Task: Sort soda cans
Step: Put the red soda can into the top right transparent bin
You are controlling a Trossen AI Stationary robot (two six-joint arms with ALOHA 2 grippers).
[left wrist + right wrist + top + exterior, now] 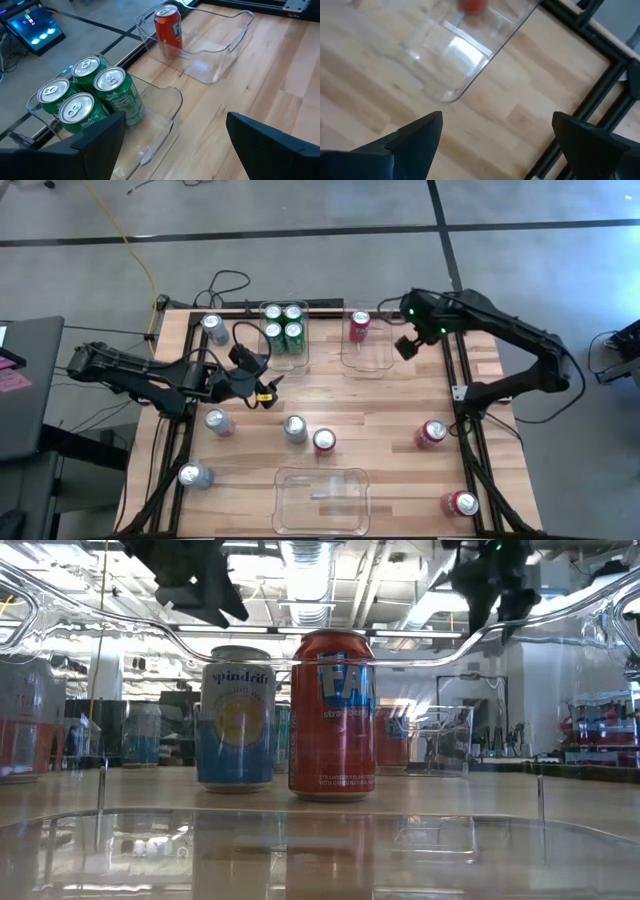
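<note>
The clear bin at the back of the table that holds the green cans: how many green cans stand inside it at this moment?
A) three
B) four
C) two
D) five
B: the high view shows four green cans packed two by two in that clear bin, and the left wrist view shows the same four silver tops close together.

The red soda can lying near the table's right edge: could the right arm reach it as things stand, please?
Probably yes: the right gripper is open and empty beside the clear plastic bin, and only bare wooden table separates it from the red soda can.
</note>
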